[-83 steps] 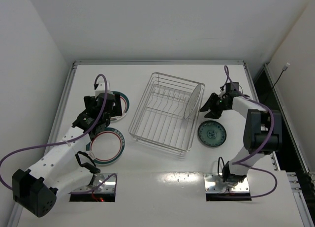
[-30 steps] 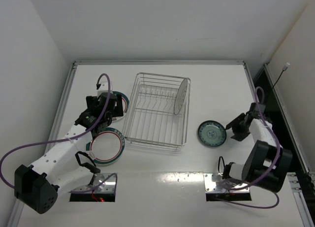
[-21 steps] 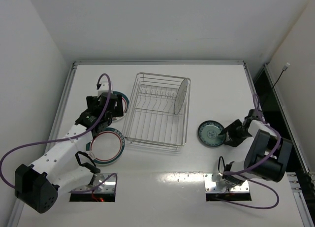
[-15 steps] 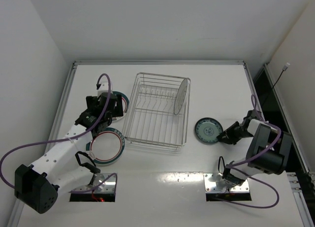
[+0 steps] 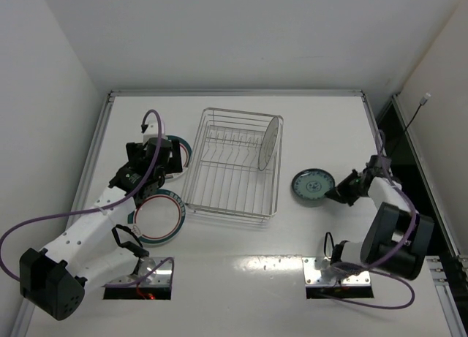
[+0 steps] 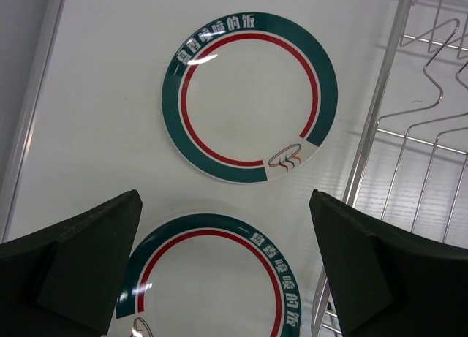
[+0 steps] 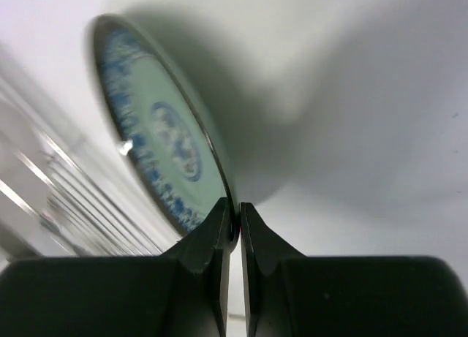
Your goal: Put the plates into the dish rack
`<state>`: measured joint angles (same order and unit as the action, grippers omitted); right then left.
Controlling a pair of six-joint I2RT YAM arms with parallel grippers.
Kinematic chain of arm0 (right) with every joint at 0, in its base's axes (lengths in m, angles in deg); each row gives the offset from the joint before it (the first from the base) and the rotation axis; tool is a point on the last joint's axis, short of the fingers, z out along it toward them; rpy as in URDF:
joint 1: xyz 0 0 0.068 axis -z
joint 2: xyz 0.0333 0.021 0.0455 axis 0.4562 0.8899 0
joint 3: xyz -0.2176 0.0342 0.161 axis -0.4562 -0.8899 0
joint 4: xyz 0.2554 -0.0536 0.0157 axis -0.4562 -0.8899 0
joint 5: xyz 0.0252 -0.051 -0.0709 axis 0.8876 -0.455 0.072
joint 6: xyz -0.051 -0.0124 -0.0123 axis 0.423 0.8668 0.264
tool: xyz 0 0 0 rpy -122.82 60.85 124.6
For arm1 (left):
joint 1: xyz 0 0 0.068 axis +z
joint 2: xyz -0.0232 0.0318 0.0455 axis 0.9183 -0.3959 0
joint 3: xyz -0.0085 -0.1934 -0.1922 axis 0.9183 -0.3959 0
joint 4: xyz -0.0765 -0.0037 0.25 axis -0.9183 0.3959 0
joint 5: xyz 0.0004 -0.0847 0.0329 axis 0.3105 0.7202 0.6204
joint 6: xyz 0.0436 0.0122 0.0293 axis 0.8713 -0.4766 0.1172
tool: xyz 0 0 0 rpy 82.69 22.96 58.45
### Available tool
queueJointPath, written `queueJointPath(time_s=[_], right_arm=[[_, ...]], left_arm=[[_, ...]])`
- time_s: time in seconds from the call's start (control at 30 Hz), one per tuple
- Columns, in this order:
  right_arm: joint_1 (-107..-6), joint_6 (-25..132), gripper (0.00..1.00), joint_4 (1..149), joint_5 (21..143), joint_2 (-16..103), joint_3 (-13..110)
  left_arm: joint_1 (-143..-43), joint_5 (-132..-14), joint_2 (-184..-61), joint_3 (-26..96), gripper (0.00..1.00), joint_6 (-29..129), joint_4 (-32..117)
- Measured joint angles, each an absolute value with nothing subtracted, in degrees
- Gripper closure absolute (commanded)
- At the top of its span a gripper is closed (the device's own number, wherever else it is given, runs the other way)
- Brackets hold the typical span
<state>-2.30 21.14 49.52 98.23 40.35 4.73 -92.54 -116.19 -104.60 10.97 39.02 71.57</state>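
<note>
The silver wire dish rack (image 5: 234, 169) stands mid-table with one white plate with a dark motif (image 5: 271, 142) upright in its right end. Two white plates with green rim bands lie flat left of it: the far one (image 6: 249, 97) and the near one (image 6: 208, 282), also seen from above (image 5: 159, 216). My left gripper (image 5: 150, 172) hovers open over them, fingers wide (image 6: 219, 278). My right gripper (image 7: 238, 224) is shut on the rim of the small teal-blue plate (image 7: 157, 150) (image 5: 313, 186), holding it tilted off the table right of the rack.
The rack's wire edge (image 6: 373, 125) runs along the right of the left wrist view. A raised metal rim (image 5: 99, 143) borders the table on the left, and white walls stand behind it.
The right gripper closed on the teal-blue plate's rim and lifted it, shifting it slightly left and away. The left arm barely moved. The rack has stayed put over the last second.
</note>
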Motion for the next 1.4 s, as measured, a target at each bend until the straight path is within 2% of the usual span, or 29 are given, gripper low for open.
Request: queueJointPath(time_s=[0.23, 0.43, 0.63, 0.83, 1.17, 1.4], right_arm=[[-10.85, 20.25, 1.00, 44.25, 87.14, 32.90, 25.21], [-26.74, 18.96, 1.00, 39.51, 73.48, 32.04, 39.25], [-42.36, 18.72, 1.00, 35.40, 59.23, 40.26, 56.08], [-52.40, 18.87, 1.00, 29.26, 50.05, 53.05, 70.28], [-61.62, 19.05, 1.00, 18.40, 42.91, 75.02, 89.23], [-62.95, 21.67, 1.00, 11.69, 37.14, 78.56, 97.34]], left_arm=[[-92.54, -116.21, -104.60, 10.97, 0.00, 39.02, 71.59], [-92.54, -116.41, -104.60, 10.97, 0.00, 39.02, 71.59], [-92.54, -116.61, -104.60, 10.97, 0.00, 39.02, 71.57], [-92.54, -116.67, -104.60, 10.97, 0.00, 39.02, 71.59], [-92.54, -116.63, -103.80, 10.97, 0.00, 39.02, 71.59], [-92.54, -116.47, -103.49, 10.97, 0.00, 39.00, 71.59]])
